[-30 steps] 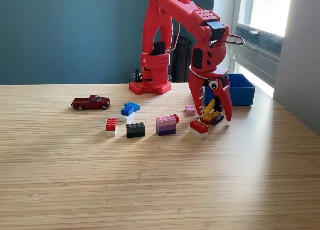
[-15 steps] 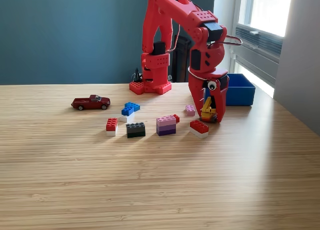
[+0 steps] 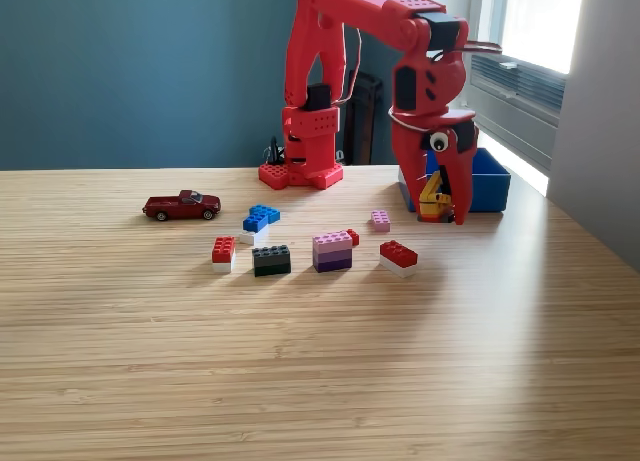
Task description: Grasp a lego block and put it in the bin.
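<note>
My pincer (image 3: 440, 206) pinches a yellow toy excavator (image 3: 432, 195) clear of the counter (image 3: 320, 361), hanging just in front of the blue bin (image 3: 484, 180) at the exterior view's far right, while blocks lie scattered to the left.

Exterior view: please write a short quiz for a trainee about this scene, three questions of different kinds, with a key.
1. True or false: the gripper is shut on a yellow toy excavator.
2. Which stands farthest to the exterior view's left? A) the toy car B) the black block C) the bin
3. Fill in: the block nearest the gripper on the table is ___ on top and white below.

Key: 1 true; 2 A; 3 red.
</note>
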`<state>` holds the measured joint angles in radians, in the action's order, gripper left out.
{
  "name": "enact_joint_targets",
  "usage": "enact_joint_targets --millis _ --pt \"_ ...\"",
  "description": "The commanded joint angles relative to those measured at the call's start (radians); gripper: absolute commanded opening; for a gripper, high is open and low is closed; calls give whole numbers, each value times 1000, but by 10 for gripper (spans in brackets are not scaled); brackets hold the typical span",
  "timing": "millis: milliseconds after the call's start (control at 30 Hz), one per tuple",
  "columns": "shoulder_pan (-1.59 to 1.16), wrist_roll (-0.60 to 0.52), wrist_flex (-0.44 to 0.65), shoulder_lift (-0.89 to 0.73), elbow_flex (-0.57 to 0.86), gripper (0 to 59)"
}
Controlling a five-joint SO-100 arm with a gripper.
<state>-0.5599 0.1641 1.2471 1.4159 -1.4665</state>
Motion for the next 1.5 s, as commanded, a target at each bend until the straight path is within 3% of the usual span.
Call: enact_joint_targets --millis 33,400,633,1100,1133,1267,1400,1500 --pt "-66 -52 138 38 227 1" --pt "-367 -126 245 38 229 1" --pt "-551 -161 311 29 305 1" --pt "-701 -156 325 21 236 1" --pt "-699 -156 325 21 232 18" --pt "-699 -146 325 21 212 207" --pt "-698 -138 325 21 209 280" --pt "-698 -132 325 21 209 301"
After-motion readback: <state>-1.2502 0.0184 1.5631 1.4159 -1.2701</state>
